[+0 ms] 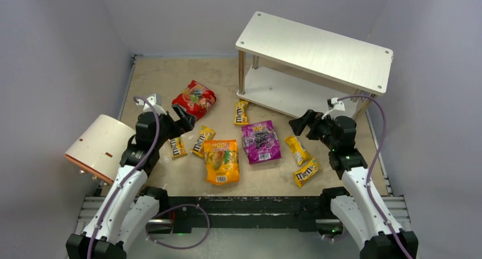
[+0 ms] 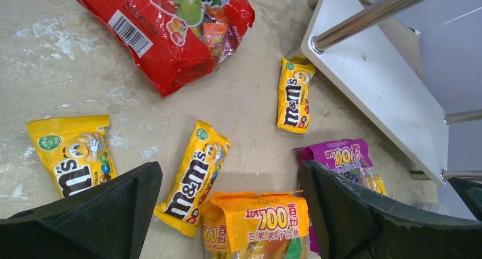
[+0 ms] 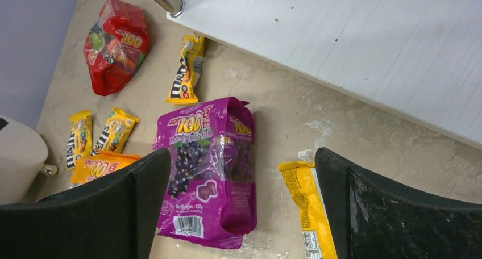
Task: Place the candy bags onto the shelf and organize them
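Risk ahead: pinching a slack corner of the glossy purple pouch (image 1: 260, 141) and letting it slip short of the pale two-tier shelf (image 1: 315, 49). Wide open, holding nothing: left gripper (image 1: 185, 121) beside the glossy red pouch (image 1: 194, 99), right gripper (image 1: 300, 124) near the purple one. Lying on the tabletop (image 1: 159, 77), none shelved: three pouches, counting the glossy orange pouch (image 1: 221, 161), and five narrow yellow M&M's packets (image 1: 203, 141).

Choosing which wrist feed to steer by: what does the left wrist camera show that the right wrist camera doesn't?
Only left wrist: the open left claw and the barcode on the red pouch. Only right wrist: the open right claw and the white cylinder. Both: the red pouch, orange pouch, purple pouch, the shelf and the M&M's packet beside it.
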You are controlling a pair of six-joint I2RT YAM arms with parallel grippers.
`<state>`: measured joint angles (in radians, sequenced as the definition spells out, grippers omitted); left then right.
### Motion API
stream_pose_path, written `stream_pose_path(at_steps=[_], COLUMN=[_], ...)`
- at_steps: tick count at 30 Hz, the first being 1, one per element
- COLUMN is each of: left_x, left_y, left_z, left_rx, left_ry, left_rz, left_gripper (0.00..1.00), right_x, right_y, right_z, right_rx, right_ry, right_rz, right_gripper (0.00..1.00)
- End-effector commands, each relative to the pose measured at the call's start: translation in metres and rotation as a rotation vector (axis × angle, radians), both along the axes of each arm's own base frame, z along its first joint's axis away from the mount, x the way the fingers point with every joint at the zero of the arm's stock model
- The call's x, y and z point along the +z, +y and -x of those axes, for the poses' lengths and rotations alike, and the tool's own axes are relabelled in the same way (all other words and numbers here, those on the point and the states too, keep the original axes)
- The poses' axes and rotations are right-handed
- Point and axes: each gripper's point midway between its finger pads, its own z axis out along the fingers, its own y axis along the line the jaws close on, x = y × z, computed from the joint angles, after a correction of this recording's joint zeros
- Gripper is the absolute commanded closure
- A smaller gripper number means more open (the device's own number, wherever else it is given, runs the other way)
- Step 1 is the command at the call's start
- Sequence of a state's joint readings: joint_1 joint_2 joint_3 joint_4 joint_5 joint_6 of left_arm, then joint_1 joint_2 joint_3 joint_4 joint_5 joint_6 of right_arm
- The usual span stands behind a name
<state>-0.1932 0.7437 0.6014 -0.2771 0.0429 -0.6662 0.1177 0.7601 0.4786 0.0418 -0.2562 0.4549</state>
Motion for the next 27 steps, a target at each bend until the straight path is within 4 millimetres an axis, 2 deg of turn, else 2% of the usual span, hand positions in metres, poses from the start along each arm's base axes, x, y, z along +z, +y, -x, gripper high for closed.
stream_pose_path(at_steps=[1, 4, 9, 14, 20, 27], left_x=[0.023, 0.019, 0.017, 0.012, 0.023, 0.021], left_y=[-0.003, -0.009, -0.026, -0.038, -0.049, -0.058], left_z=[-0.008, -0.01, -0.015, -0.019, -0.015, -0.013], left_rx=[0.003, -0.027, -0.111, -0.176, -0.255, -0.312], left_ry=[-0.067, -0.069, -0.093, -0.098, -0.172, -0.188], left_rz=[0.024, 0.037, 0.079, 0.093, 0.11, 0.126], left_gripper=[0.0, 0.0, 0.0, 0.0, 0.0, 0.0], right_x=[0.012, 0.006, -0.019, -0.045, -0.068, -0.09], right_y=[0.005, 0.021, 0.043, 0.075, 0.082, 0.103], right_z=[0.003, 0.014, 0.032, 0.041, 0.037, 0.043], right_rx=[0.029, 0.123, 0.237, 0.277, 0.247, 0.313], right_ry=[-0.055, -0.013, 0.116, 0.188, 0.214, 0.244], right_rz=[-0.021, -0.064, -0.101, -0.007, -0.001, -0.02], right_gripper=[0.01, 0.01, 0.01, 0.01, 0.02, 0.05])
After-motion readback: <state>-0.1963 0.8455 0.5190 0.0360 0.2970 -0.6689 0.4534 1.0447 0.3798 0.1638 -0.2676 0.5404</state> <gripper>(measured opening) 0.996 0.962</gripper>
